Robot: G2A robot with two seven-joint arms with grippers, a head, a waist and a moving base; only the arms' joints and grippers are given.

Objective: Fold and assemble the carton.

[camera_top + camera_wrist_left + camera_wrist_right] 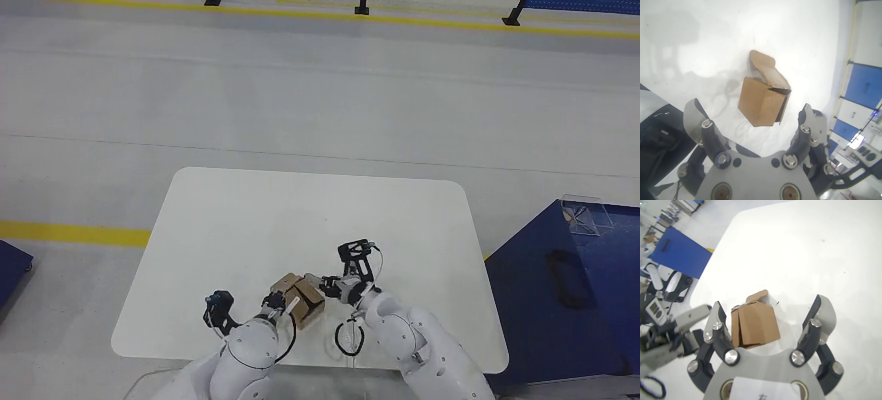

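Left gripper (749,106) hangs with its fingers spread wide and nothing between them. The carton (762,102) sits just beyond the fingertips, apart from both. It rests on the white table (300,210), near the edge closest to the robot, between the two arms. The brown carton is partly folded: its sides already form a box, one end is not fully closed, and a flap sticks out from it. Right gripper (769,302) is spread too and empty. The carton lies between its fingers, just beside one of them; whether they touch is unclear.
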